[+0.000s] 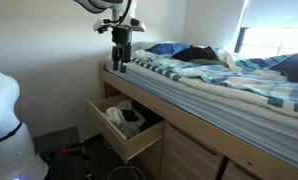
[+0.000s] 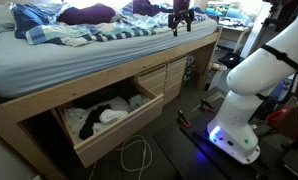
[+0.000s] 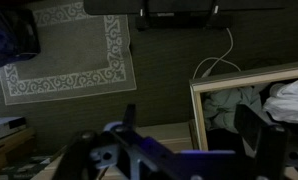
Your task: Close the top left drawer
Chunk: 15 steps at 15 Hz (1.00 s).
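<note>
Nearest lens: gripper (image 3: pixel 189 130), jaws spread, empty, poised above bed (image 1: pixel 109 85) edge. Found drawer (image 1: pixel 144 142) pulled well out under bed, clothes (image 2: pixel 99 115) inside. Advise descending before panel (image 2: pixel 119 135), pressing squarely mid-front, pushing straight in; avoid off-centre contact, likely to jam.

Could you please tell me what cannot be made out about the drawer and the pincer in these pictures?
- The pincer: open, but fine detail unclear; tiny in both exterior views, dark and blurred in the wrist view.
- The top left drawer: rear hidden under the bed frame in both exterior views; cut by the wrist view's right edge.
- The clothes: too jumbled to name singly.
</note>
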Available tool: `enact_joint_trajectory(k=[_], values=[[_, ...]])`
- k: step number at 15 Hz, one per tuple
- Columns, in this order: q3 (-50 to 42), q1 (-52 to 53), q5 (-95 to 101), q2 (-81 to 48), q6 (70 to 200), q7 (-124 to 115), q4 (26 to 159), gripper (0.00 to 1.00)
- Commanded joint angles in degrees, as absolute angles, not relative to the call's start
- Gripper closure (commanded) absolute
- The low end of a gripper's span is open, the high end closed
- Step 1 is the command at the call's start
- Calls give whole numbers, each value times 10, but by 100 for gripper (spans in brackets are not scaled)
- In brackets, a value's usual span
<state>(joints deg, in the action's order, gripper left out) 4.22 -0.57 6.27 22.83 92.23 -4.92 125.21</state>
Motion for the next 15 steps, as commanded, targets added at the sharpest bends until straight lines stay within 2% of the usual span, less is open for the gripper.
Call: enact_joint_trajectory(k=[1, 15], values=[[37, 0, 64, 228, 921, -51, 1251, 0], [51, 48, -8, 151, 924, -44, 1258, 0]])
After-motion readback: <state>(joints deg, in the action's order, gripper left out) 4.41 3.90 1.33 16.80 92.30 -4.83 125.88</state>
